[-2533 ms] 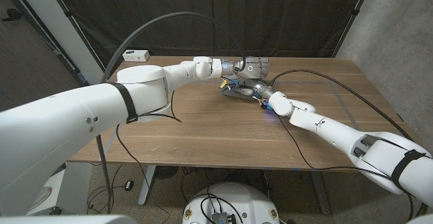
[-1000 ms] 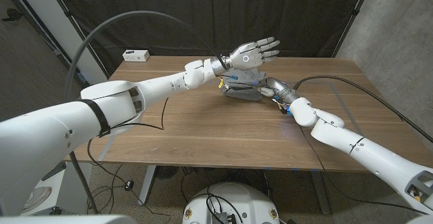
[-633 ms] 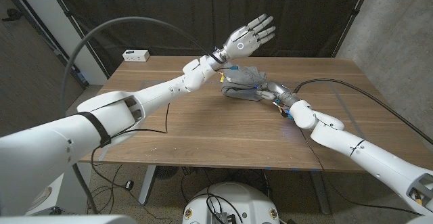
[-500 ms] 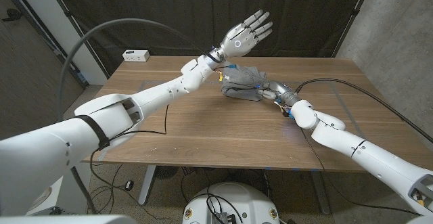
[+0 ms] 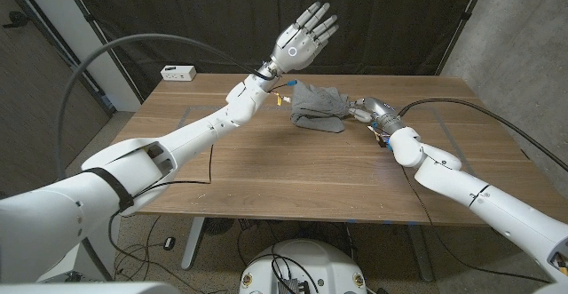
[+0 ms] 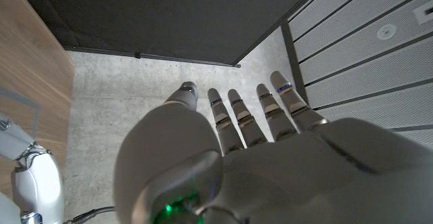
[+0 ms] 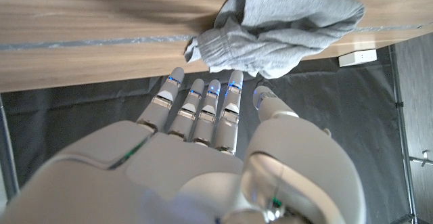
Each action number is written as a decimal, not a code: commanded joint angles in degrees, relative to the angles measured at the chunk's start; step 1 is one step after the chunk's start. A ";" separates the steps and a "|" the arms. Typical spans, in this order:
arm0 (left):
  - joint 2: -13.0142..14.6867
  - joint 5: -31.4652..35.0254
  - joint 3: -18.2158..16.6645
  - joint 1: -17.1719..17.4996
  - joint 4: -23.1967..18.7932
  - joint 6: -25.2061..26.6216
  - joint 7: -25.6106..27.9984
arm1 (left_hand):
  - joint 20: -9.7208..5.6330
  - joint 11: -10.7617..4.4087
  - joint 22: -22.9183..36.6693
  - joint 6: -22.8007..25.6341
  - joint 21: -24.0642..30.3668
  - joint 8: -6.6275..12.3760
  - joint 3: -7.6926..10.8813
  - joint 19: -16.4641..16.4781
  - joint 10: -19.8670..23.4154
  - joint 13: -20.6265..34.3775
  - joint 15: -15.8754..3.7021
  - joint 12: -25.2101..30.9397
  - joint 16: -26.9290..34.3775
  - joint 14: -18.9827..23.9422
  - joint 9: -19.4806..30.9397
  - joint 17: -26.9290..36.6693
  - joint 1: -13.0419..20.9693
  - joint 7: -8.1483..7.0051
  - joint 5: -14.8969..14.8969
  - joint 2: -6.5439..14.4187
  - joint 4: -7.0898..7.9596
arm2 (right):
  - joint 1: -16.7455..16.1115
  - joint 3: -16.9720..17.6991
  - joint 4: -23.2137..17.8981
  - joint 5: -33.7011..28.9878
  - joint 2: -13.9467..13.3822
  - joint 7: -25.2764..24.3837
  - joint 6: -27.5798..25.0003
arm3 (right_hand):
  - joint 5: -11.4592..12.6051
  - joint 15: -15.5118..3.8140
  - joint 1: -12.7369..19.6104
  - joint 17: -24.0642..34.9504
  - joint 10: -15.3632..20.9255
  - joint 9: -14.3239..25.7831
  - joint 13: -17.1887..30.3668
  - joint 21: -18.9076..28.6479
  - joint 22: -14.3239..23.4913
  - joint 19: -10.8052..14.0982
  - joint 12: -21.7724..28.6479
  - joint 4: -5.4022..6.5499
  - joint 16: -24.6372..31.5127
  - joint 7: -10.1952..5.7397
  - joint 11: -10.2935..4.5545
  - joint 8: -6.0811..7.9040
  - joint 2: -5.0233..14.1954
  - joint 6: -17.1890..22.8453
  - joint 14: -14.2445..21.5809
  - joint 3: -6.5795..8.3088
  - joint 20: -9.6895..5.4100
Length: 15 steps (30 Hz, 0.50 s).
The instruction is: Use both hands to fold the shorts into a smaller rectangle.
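At the upper left of the head view a small white box (image 5: 178, 72) sits near the far corner of the wooden worktop (image 5: 266, 165). Moving right, the left hand (image 5: 302, 36) is raised high above the worktop at upper centre, fingers spread apart and holding nothing, well clear of the cloth.

Just right of centre, toward the far edge of the worktop, lie the grey shorts (image 5: 318, 106). They are a bunched, rumpled heap, not a tidy rectangle: layers overlap unevenly, and in the right wrist view the gathered waistband shows at one end with loose folds bulging behind it. The small yellow and blue bits just beside their left edge are cable connectors hanging from the left wrist.

To the right, the right hand (image 5: 373, 110) is low at the worktop, just beside the shorts' right edge. The right wrist view shows its fingers (image 7: 203, 105) straight and side by side, pointing at the cloth and gripping nothing.

The risk from here, as I judge it: the fold looks loose, so 1 hand pushing alone could slide or unroll the heap instead of squaring it. The left hand, coming down from so high, could land on the bundle and scatter the layers.
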 commanded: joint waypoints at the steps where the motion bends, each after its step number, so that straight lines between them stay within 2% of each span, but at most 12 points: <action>1: 4.41 -10.06 -3.12 4.35 -7.33 0.46 -1.89 | 0.20 0.16 0.13 -0.75 -0.05 -0.10 -0.31 -0.29 -0.66 0.17 -7.78 -0.03 -0.05 -0.43 0.11 0.08 -1.17 0.06 -0.21 -0.08 0.23 | -1.28 2.28 -1.66 0.61 -0.09 -3.58 -0.72 | 0.01 -2.27 -0.01 0.24 0.21 0.12 0.10 0.29 0.16 0.38 0.30 -0.21 0.18 -0.29 -0.20 0.14 0.75 0.44 0.63 0.35 -0.09; 7: 7.26 -16.73 -4.51 7.10 -12.54 0.34 -4.12 | 0.38 0.59 0.12 -1.29 -0.18 -0.08 -0.54 -0.54 -1.13 0.15 -7.47 -0.06 -0.05 -0.62 0.08 0.07 -1.93 0.04 -0.19 -0.20 0.44 | -1.98 3.79 -1.54 2.87 0.39 -4.67 1.58 | 0.06 -2.35 0.04 0.34 0.20 0.12 0.10 0.29 0.16 0.41 0.27 -0.18 0.26 -0.37 -0.26 0.11 1.22 0.42 0.63 0.49 -0.24; 9: 8.44 -19.66 -5.91 8.86 -15.27 0.12 -5.37 | 0.43 0.62 0.11 -1.27 -0.21 -0.02 -0.58 -0.61 -1.16 0.15 -7.45 -0.04 -0.07 -0.68 0.08 0.06 -2.06 0.03 -0.18 -0.23 0.47 | -2.47 4.75 -1.44 4.04 0.77 -5.65 3.05 | 0.07 -2.40 0.06 0.37 0.16 0.12 0.10 0.29 0.16 0.42 0.25 -0.19 0.29 -0.39 -0.26 0.12 1.30 0.46 0.64 0.52 -0.25; 15: 10.37 -25.39 -8.88 12.15 -19.92 -1.12 -7.42 | 0.61 0.74 0.11 -1.47 -0.30 0.01 -0.65 -0.77 -1.38 0.14 -7.19 -0.04 -0.05 -0.74 0.06 0.04 -2.41 0.18 -0.15 -0.25 0.52 | -3.41 6.55 -1.41 6.68 1.49 -6.76 5.15 | 0.10 -2.45 0.09 0.43 0.24 0.12 0.10 0.28 0.16 0.44 0.27 -0.21 0.34 -0.41 -0.39 0.11 1.46 0.47 0.62 0.57 -0.28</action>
